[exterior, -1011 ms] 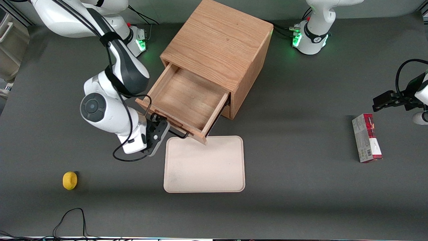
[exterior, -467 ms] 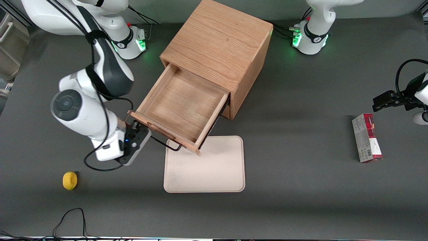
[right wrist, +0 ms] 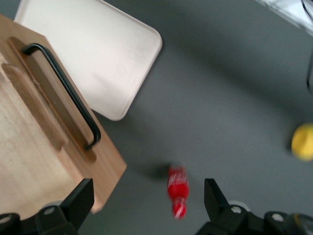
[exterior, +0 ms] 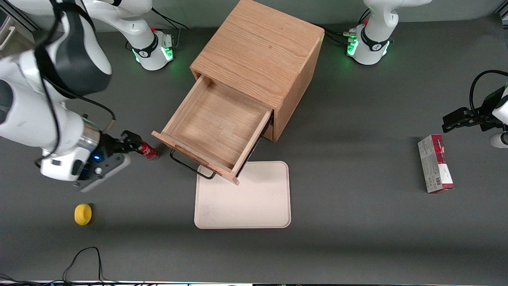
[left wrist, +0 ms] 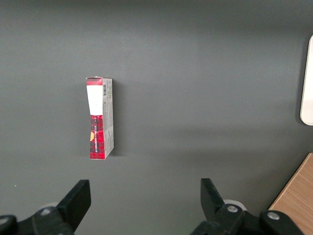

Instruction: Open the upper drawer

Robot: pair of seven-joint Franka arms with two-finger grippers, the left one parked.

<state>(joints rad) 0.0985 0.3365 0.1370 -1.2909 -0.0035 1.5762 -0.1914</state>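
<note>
Grey counter (exterior: 357,246) spreads under everything, with my tool (exterior: 133,143) hanging released, fingers apart and holding nothing, above a small red bottle (exterior: 149,151) and clear of the drawer front. From the tool, the upper drawer (exterior: 214,123) sits at about two o'clock in the front view, drawn well out of the oak cabinet (exterior: 258,51), its tray bare and its black handle (exterior: 190,166) free. I judge the pull done and the step in hand a retreat; next I need only lift away without brushing that handle. Counted: one cabinet, one open drawer, one pale tray (exterior: 242,198), one red bottle, one yellow lemon (exterior: 83,214), one red carton (exterior: 435,163).
</note>
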